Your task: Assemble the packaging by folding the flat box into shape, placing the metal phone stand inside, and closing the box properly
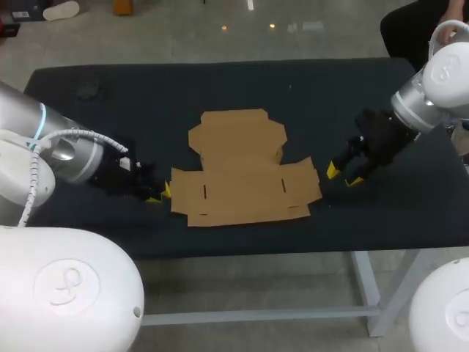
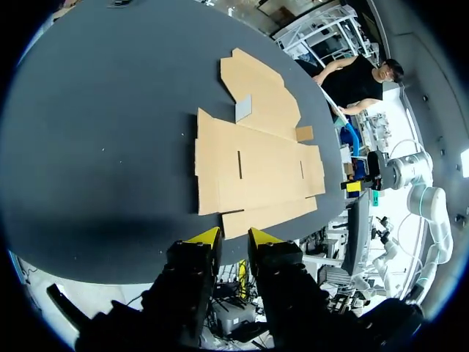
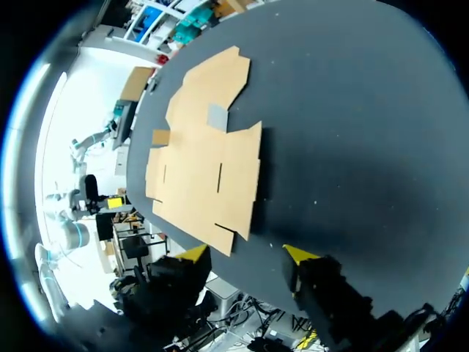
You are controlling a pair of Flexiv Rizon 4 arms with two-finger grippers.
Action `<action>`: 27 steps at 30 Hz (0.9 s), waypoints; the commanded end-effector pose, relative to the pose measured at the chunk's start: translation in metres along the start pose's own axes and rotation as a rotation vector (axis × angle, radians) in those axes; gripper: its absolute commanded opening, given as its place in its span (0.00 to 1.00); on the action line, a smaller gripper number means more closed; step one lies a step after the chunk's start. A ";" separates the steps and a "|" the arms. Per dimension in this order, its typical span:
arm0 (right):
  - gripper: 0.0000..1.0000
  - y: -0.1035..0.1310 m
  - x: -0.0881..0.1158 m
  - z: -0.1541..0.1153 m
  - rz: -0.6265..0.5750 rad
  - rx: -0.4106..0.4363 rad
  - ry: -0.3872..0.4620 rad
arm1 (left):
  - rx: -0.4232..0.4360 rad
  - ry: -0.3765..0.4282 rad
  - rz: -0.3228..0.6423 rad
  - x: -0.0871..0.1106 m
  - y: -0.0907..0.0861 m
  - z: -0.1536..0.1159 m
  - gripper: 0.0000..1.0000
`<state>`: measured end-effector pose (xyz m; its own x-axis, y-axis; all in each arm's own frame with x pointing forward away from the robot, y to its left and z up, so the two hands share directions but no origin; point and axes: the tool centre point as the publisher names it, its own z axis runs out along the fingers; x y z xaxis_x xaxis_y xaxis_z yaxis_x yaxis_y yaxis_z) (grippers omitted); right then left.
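box: a flat brown box [image 1: 242, 172], not folded yet. it lies open in the middle of the table [image 1: 110, 95], a bit closer to the near edge.
how it will feel: i think it is light and thin. it should be stiff on the big parts and bend easily at the fold lines. it may slide if i push it from one side only.
where to hold: i would pinch a side flap at its outer edge, one claw on each side. the card lies flat, so getting a finger under it may be the hard part.
left claw: the left claw [image 2: 233, 238] is low, just beside the box's left edge. its fingers have a small gap and hold nothing. i cannot tell if a tip touches the card.
right claw: the right claw [image 3: 247, 254] is to the right of the box, near it but apart. its fingers are wide and hold nothing.
stand: i see no stand in any view.
grey patch: a small grey patch [image 2: 243, 108] sits on the far part of the box. i cannot tell what it is.
surface: dark, flat and dull, not shiny.
room: the box is away from every table edge, so i think the flaps can swing up.
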<state>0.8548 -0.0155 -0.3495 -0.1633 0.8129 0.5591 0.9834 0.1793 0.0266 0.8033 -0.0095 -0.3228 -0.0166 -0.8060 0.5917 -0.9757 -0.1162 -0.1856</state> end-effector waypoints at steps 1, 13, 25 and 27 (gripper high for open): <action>0.00 -0.018 0.004 -0.001 0.000 -0.055 -0.018 | -0.006 -0.009 0.005 0.003 0.005 -0.006 0.00; 0.00 -0.045 0.009 0.016 -0.017 -0.120 -0.024 | -0.045 -0.003 0.051 0.005 0.019 0.003 0.00; 0.00 -0.046 0.002 0.031 0.057 -0.092 0.014 | -0.080 0.020 0.034 0.002 0.025 0.014 0.00; 0.00 -0.046 0.002 0.031 0.057 -0.092 0.014 | -0.080 0.020 0.034 0.002 0.025 0.014 0.00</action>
<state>0.8016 -0.0038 -0.3759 -0.1060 0.8179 0.5655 0.9939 0.0688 0.0867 0.7805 -0.0198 -0.3369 -0.0559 -0.7930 0.6067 -0.9882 -0.0428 -0.1469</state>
